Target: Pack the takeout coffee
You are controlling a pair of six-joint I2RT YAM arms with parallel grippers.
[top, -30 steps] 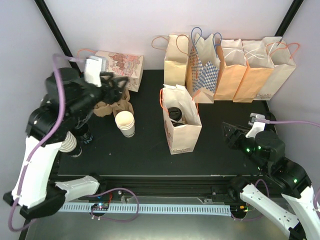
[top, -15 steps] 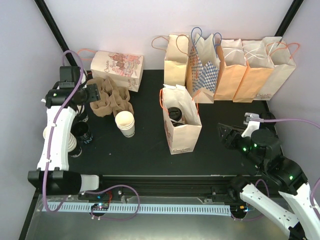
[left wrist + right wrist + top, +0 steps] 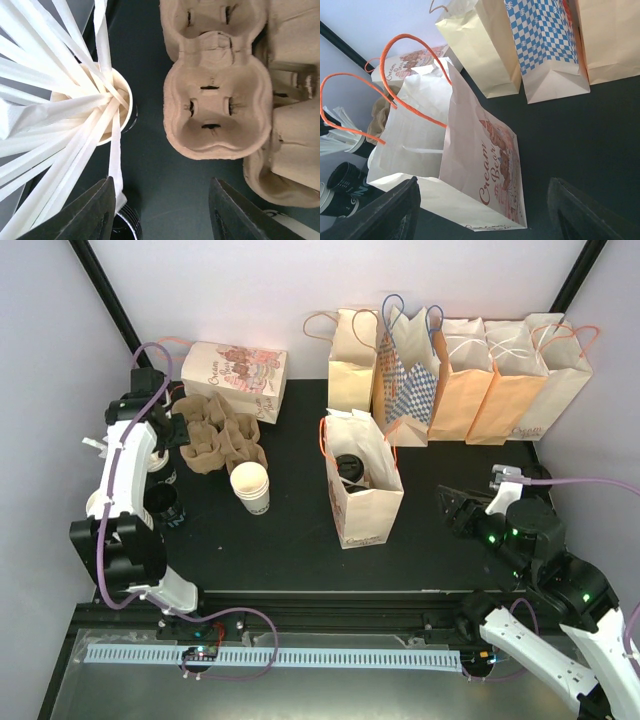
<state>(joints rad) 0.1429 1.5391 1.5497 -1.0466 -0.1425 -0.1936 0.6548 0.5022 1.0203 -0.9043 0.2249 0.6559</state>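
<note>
1. In the middle of the overhead view, the takeout coffee (image 3: pixel 350 468) sits down inside the open white bag (image 3: pixel 368 512) with the orange handles. Only its black lid shows from above. The bag stands upright on the dark worktop (image 3: pixel 290 540).
2. Upper left of that same view, the left end effector (image 3: pixel 170 430) hangs over the worktop right next to the pile of brown pulp cup carriers (image 3: pixel 222 435), well apart from the bag.
3. The left wrist view settles its state. The fingers are spread wide with nothing between them, just bare worktop. One cup carrier (image 3: pixel 217 107) fills the upper right of the frame. A paper cup (image 3: pixel 125 107) stuffed with long white paper-wrapped sticks (straws, I think) takes up the upper left.
4. On the right side of the overhead view, the right end effector (image 3: pixel 448 508) hovers over the worktop to the right of the open bag, not touching it.
5. In the right wrist view its fingers are wide apart too, holding nothing. The bag's lettered side fills the middle of the frame, and the coffee is hidden from this angle.
6. Other bits: a row of paper bags (image 3: pixel 470 365) stands along the back at the upper right. A stack of lidless white cups (image 3: pixel 250 487) sits left of the open bag, just below the carriers.
</note>
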